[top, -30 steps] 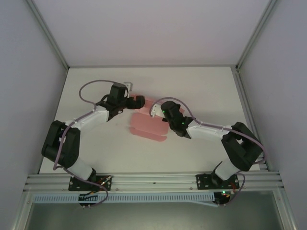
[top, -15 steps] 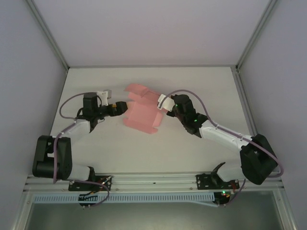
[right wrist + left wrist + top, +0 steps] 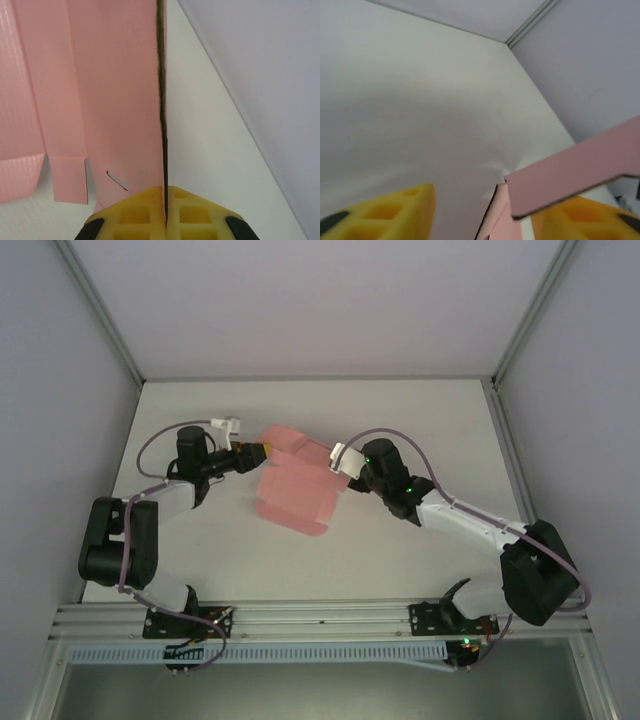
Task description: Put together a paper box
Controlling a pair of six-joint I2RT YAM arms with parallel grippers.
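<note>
Right tool (image 3: pixel 338 458) is pinched shut on an edge of the paper box (image 3: pixel 295 495), tilting it up from the bench (image 3: pixel 430 420) between the arms, and left tool (image 3: pixel 255 454) is half open at a flap (image 3: pixel 570 175), so I'd close it squarely before folding.

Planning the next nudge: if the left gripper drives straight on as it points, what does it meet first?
Most likely the paper box: its pink flap crosses just ahead of the left gripper, over its right finger; depth is unclear.
</note>
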